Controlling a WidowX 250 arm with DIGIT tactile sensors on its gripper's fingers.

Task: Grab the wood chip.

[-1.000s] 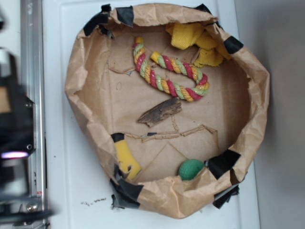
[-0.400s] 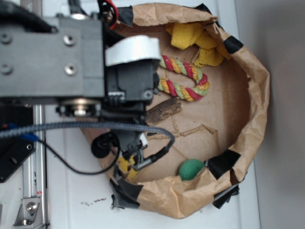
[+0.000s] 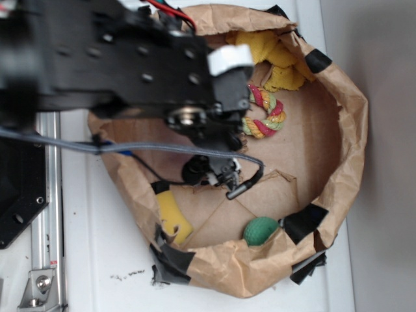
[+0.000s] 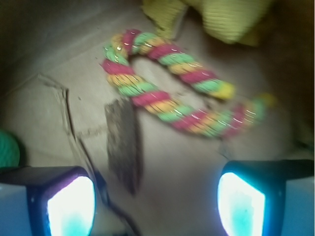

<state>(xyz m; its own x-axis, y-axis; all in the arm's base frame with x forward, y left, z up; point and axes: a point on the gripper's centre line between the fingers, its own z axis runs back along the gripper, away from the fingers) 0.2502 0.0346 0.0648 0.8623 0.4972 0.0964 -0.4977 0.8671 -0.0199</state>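
Wrist view, blurred: one small flat sliver of rough dark brown wood, the wood chip [image 4: 124,144], lying on the brown paper floor just left of centre, long axis running up and down the frame, lower tip near the left finger. One gripper [image 4: 156,202], two fingers with glowing pale pads [image 4: 70,205] at the bottom corners, spread wide with nothing between them and not touching the chip. One twisted rope of red, green and yellow strands [image 4: 170,96], bent into a loop, just above and right of the chip, one strand passing close by its upper end. One yellow cloth [image 4: 231,17] crumpled at the top edge. One green rounded thing [image 4: 7,148] cut off at the left edge. Exterior view from above: one black robot arm [image 3: 123,62] reaching from the left over a round basin of crumpled brown paper [image 3: 348,140] patched with black tape, hiding the chip entirely and all but the right end of the rope. One green ball [image 3: 260,230] near the lower wall, one yellow sponge-like block [image 3: 172,218] at lower left, both well apart from the arm's tip.
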